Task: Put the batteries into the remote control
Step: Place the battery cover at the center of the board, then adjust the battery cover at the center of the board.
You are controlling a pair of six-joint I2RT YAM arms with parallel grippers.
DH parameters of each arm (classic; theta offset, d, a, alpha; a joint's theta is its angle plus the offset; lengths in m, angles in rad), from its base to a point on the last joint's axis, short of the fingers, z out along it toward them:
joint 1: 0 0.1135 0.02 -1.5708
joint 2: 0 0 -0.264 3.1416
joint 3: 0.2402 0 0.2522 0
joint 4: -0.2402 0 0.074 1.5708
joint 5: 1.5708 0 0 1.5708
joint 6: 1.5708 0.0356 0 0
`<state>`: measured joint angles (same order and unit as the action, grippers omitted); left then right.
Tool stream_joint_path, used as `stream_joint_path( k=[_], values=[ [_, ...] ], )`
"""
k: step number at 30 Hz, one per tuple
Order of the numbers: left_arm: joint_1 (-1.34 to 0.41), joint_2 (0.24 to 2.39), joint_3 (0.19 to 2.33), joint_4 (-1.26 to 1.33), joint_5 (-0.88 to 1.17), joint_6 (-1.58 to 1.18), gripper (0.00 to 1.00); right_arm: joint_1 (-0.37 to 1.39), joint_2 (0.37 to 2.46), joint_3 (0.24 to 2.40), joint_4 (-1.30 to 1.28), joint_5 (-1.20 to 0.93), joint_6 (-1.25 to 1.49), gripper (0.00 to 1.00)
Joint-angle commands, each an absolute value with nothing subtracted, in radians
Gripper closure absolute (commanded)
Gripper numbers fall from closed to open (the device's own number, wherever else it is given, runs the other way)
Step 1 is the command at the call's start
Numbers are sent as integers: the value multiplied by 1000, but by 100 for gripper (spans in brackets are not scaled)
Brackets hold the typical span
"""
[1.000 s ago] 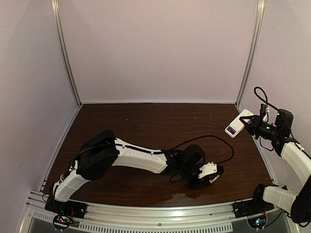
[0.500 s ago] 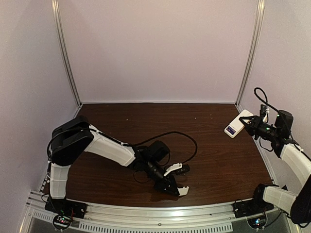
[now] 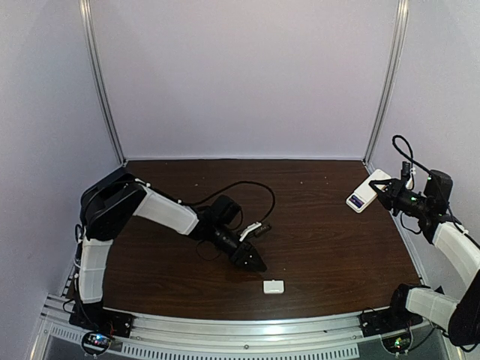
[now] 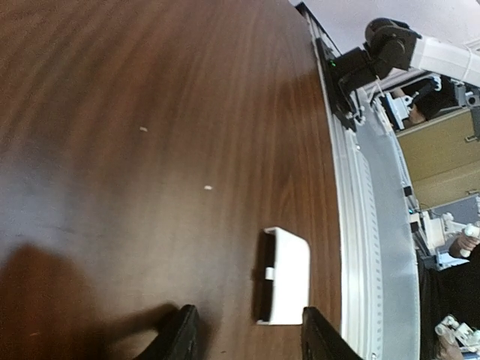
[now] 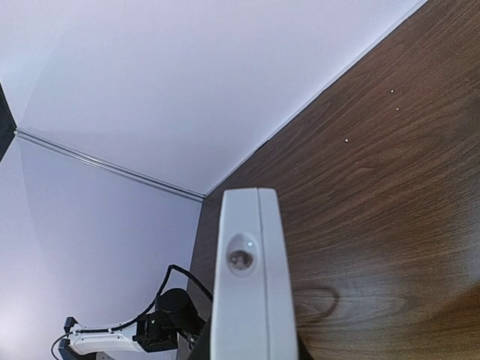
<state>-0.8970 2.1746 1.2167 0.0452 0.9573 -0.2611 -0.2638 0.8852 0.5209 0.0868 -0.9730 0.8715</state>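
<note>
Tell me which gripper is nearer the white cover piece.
Left. The left gripper hovers open just beside the cover piece; the right gripper holds the remote control far off to the right.

One remote (image 3: 365, 191), one cover (image 3: 274, 286) — batteries (image 3: 357, 201) unclear.

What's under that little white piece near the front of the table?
The white cover lies flat on the brown table. Its underside is hidden, so anything beneath cannot be seen.
</note>
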Motion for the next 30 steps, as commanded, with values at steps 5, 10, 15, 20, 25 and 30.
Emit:
stream_joint_path(
  k=[5,10,15,20,25,30],
  values=[
    [-922,1958,1096,-24,546,-268,42,-258,866,523,102,-985,855,100],
    [-1123,1882,1087,-142,404,-190,48,-244,855,519,86,-982,845,100],
    [-1231,1911,1076,-109,436,-199,61,-236,843,519,73,-984,845,100],
    [-1266,1972,1109,-100,397,-214,66,-235,834,523,66,-983,845,100],
    [-1265,2015,1137,-96,320,-230,66,-233,838,528,63,-984,843,100],
    [-1234,2031,1141,-95,290,-236,67,-232,843,526,64,-981,839,100]
  ],
)
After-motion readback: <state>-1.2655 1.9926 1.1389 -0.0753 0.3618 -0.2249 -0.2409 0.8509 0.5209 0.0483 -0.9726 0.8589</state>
